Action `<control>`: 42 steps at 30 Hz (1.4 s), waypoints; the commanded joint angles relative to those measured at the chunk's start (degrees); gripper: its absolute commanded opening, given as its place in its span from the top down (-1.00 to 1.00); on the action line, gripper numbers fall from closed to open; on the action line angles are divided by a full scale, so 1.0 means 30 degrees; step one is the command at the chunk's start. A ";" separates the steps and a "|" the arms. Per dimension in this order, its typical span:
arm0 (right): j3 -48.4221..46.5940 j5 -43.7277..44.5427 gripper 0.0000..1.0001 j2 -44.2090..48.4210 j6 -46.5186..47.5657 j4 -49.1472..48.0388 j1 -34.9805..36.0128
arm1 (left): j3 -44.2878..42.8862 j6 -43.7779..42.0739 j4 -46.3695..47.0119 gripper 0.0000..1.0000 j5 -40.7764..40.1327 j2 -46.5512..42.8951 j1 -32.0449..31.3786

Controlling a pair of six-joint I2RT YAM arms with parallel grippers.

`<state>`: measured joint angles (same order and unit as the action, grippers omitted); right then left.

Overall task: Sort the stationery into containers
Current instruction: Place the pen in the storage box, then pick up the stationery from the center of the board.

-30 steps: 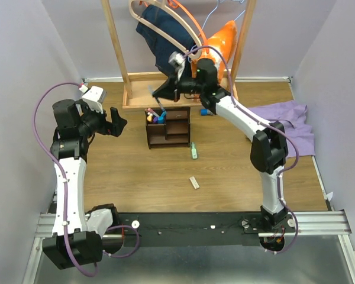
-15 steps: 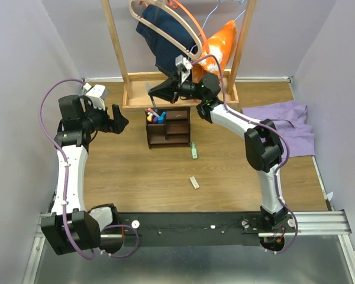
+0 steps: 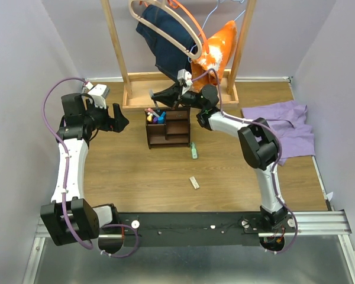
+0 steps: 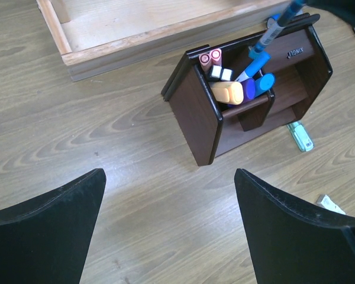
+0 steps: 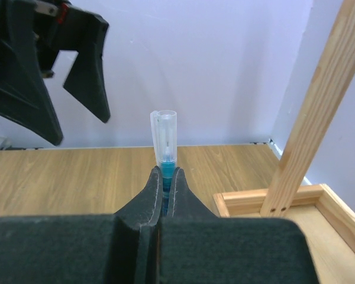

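pen (image 5: 164,135), blue barrel, clear cap: pinched in my right pincer (image 5: 165,174), jaws pressed together on the barrel just below the cap. it hangs tilted over the back of the dark wooden organizer (image 4: 196,121); whether its tip touches, i cannot tell.
handling, my guess: light, stiff, smooth plastic, apt to swivel in so thin a pinch; better held mid-barrel than by the cap.
slots: crowded with pink-tipped markers (image 4: 210,57), a yellow highlighter (image 4: 228,92), blue caps (image 4: 264,83); little room to drop in.
edges: clothes rack frame (image 4: 165,44) close behind the organizer.
left pincer (image 3: 116,118): spread wide, holding nothing, well left of the organizer.
loose on the table (image 3: 136,171): green highlighter (image 3: 193,151) just beside the organizer, eraser (image 3: 194,183) nearer me, open wood around both.
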<state>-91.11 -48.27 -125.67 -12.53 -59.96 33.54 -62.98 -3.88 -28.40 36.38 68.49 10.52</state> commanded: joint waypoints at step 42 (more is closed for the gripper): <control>0.7775 1.0930 -0.06 1.2236 0.2394 2.1611 -0.0047 | 0.1714 0.1205 0.1352 -0.97 -0.0731 -0.4196 0.0183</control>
<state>-75.05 -30.04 -94.13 0.69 -26.02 33.39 -60.05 -1.30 -25.61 35.94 58.65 10.81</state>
